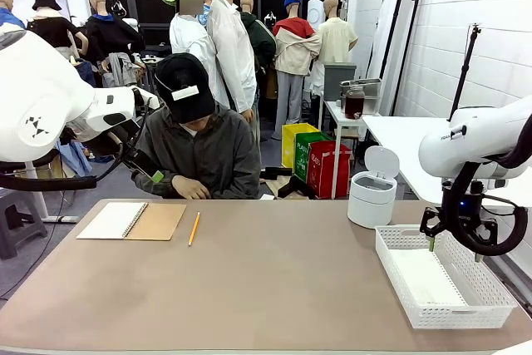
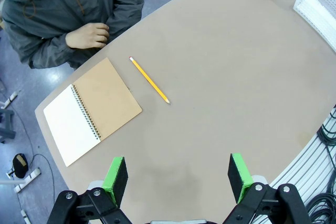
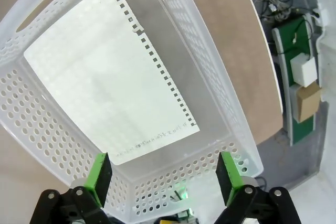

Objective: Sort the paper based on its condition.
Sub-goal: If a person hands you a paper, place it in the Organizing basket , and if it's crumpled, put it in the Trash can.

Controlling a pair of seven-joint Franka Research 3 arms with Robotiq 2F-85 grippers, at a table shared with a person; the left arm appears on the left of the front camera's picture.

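Observation:
The paper (image 3: 107,74), a white sheet with a torn perforated edge, lies flat on the bottom of the white perforated basket (image 3: 220,98). The same paper (image 1: 424,276) and basket (image 1: 391,276) sit at the table's right end in the front view. My right gripper (image 3: 164,174) hangs open just above the basket's near end, nothing between its green pads; in the front view this gripper (image 1: 453,248) is over the basket's right side. My left gripper (image 2: 178,174) is open and empty, held high over the table's left part.
A spiral notebook (image 1: 133,220) lies open at the far left with a yellow pencil (image 1: 194,228) beside it. The person sits behind them, one hand (image 1: 189,189) at the table edge. A white lidded bin (image 1: 371,193) stands beyond the basket.

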